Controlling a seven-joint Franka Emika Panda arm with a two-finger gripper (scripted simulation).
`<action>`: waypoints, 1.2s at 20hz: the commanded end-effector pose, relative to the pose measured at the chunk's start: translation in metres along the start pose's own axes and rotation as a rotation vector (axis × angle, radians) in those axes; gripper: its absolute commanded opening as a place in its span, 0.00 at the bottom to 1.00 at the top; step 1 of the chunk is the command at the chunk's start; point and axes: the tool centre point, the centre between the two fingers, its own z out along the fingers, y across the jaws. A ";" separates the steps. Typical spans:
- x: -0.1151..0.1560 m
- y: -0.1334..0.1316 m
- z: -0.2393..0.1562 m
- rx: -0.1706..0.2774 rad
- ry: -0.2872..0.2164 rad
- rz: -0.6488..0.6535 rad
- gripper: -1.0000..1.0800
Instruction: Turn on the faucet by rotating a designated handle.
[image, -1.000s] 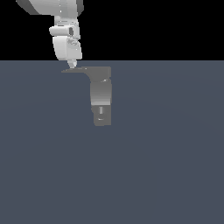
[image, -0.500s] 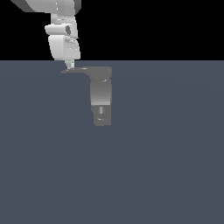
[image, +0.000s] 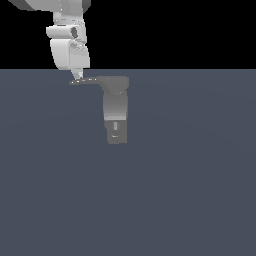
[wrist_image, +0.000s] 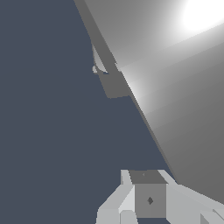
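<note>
In the exterior view the faucet (image: 116, 112) stands as a grey upright column with a darker boxy lower part and a small pale slot. The handle (image: 87, 81) is a thin flat lever that sticks out from its top toward the exterior view's left and tapers to a point. My gripper (image: 77, 77) hangs from the white arm and its tip touches the handle near the pointed end. The fingers look pressed together with nothing between them. In the wrist view the handle (wrist_image: 175, 78) fills much of the frame as a broad grey surface, with the fingers (wrist_image: 149, 199) beside its edge.
A flat dark blue-grey floor (image: 190, 190) spreads all around the faucet. The white arm (image: 69, 47) comes down from above at the exterior view's upper left. Part of the faucet's body (wrist_image: 114, 85) shows past the handle's edge in the wrist view.
The arm has shifted slightly toward the exterior view's left, and the handle's pointed end has moved a little with it. The faucet column has not moved.
</note>
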 end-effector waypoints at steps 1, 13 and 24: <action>-0.001 0.009 0.000 -0.004 0.001 -0.002 0.00; -0.003 0.042 0.000 -0.004 0.001 -0.002 0.00; 0.014 0.057 0.000 -0.001 0.001 0.002 0.00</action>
